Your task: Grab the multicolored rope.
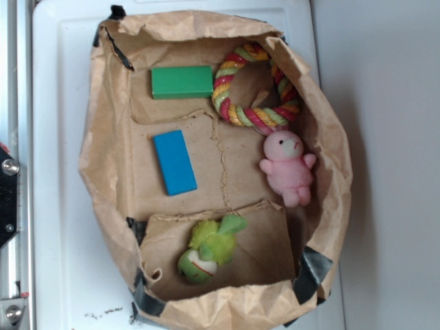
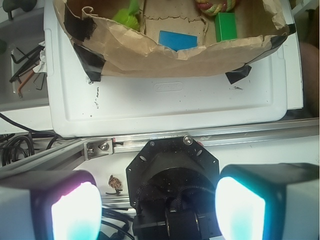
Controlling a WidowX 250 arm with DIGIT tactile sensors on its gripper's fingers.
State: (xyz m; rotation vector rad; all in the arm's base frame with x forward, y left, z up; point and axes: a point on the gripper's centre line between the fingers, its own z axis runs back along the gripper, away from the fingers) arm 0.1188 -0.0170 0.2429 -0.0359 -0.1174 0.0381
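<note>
I'm at the approach step: my end effector [image 2: 159,202], pads apart, sits well short of the multicolored rope [image 1: 256,86] at the bag's [image 1: 103,165] one o'clock corner, so I must reach there next.

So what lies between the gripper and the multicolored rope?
In the wrist view, beyond the open gripper: a metal rail, the white lid, the paper bag's wall, then the green block before the multicolored rope.

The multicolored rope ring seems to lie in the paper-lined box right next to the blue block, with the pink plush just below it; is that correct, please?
Not quite. The multicolored rope ring lies next to the green block, not the blue block, which sits lower in the box, apart from the ring. The pink plush is indeed just below the ring. The exterior view shows this.
</note>
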